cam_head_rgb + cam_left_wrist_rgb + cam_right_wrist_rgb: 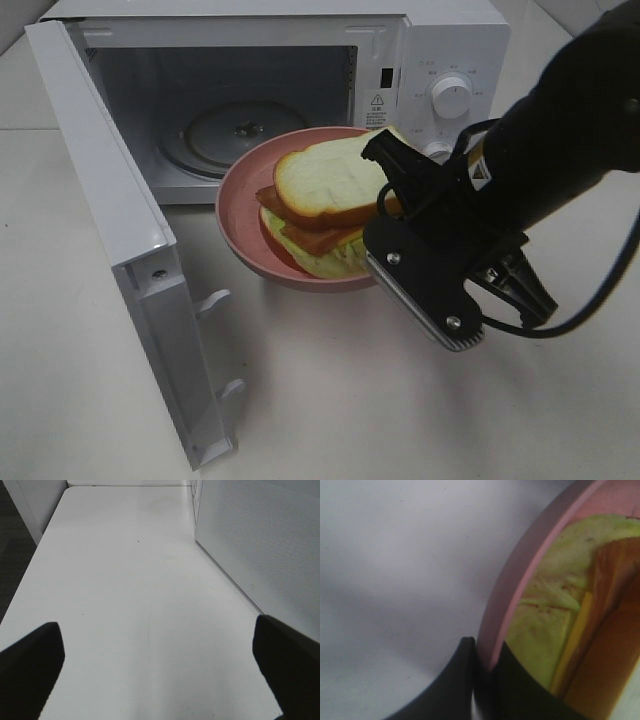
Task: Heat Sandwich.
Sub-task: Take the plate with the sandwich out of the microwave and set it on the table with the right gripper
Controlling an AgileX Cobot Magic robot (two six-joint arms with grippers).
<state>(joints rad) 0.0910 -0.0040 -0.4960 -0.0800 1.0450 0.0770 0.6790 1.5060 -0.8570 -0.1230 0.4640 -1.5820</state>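
Right claw [482, 680] pinches plate [520, 575] rim.

The right end effector [385, 205] is clamped on the near rim of a pink plate [240, 215] carrying the sandwich [325, 185], which lies just beyond its fingertips, before the open microwave [300, 90], whose door [120, 240] swings out far to its side over the white table [330, 400].

I count one microwave [270, 120], door open, two knobs on its panel. One sandwich [325, 200] on one pink plate [240, 215]. Two grippers: right gripper [385, 185], left gripper [160, 675]. One white worktop [400, 400].
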